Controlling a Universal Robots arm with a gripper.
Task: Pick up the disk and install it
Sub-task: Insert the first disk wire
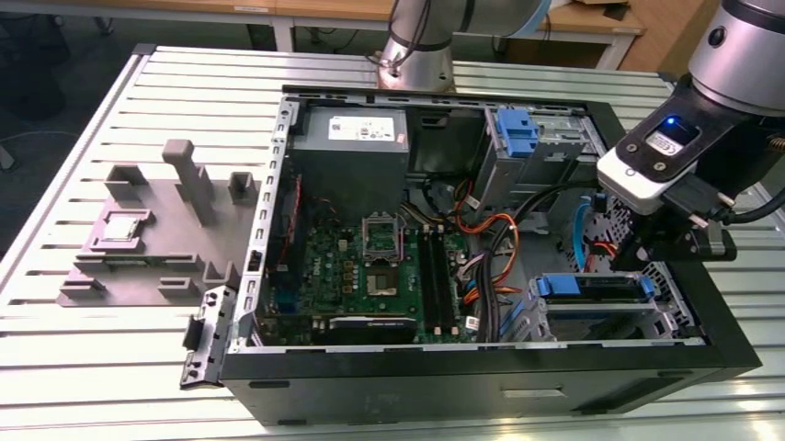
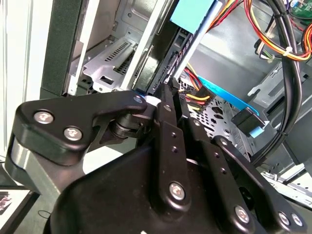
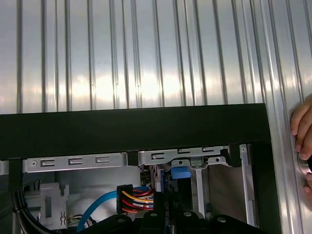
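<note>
an open black computer case [image 1: 491,377] is lying on the slatted metal counter [image 1: 160,367]. the arm's end effector [image 1: 668,246] is reaching down inside near a blue-railed disk [image 1: 593,287], the case's corner at the exterior view's right.

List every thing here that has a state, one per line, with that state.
computer case: side panel off, lying flat on the slatted table, interior exposed.
disk: sits horizontally in the drive bay at the case's front corner, blue rail visible.
gripper: down inside the case at the drive bay; open or shut cannot be told.
CPU socket: empty, no cooler fitted.
grey fixture: on the table beside the case.
</note>
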